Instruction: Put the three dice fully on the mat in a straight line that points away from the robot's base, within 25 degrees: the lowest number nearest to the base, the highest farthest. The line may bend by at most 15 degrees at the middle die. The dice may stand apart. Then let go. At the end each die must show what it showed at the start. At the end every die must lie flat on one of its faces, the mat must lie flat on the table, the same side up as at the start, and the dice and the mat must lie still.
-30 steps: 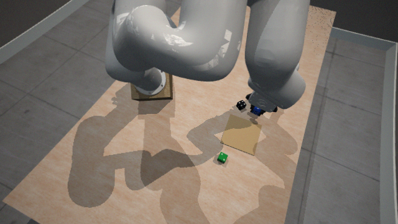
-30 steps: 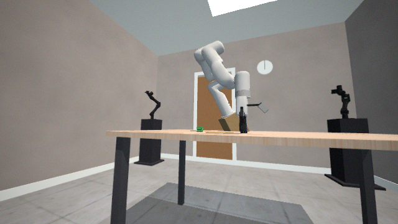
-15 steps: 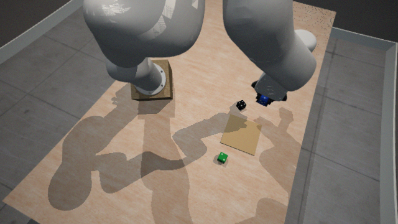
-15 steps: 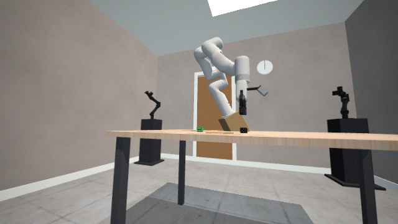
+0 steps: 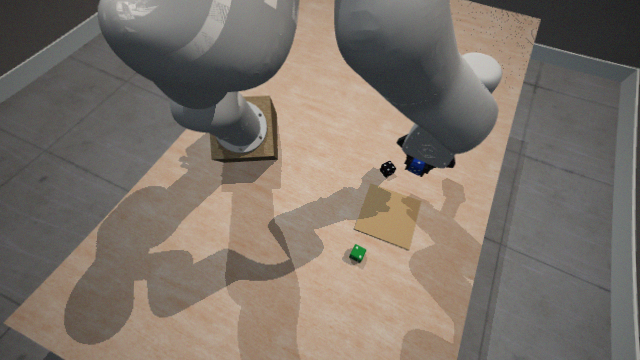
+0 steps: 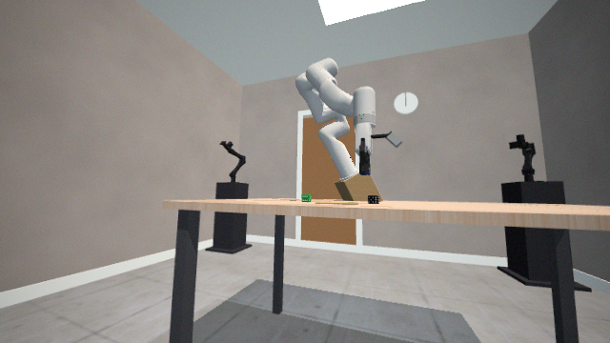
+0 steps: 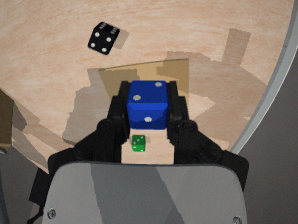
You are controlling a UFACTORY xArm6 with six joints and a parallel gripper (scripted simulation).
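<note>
three dice, one tan square mat [image 5: 387,216]; blue die [image 7: 148,103] gripped in the end effector [image 7: 149,117], above the bench [image 5: 320,150].

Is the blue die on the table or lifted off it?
Lifted. In the wrist view the gripper is shut on the blue die, with the mat well below; the exterior view shows the gripper above the table.

Glossy white arm [image 5: 410,65] of thick rounded tubular links, round flanged foot [image 5: 252,132] ringed with small bolts, grey wrist housing [image 7: 143,212] with corner screws, black gripper [image 7: 149,112], chunky jointed black jaws
</note>
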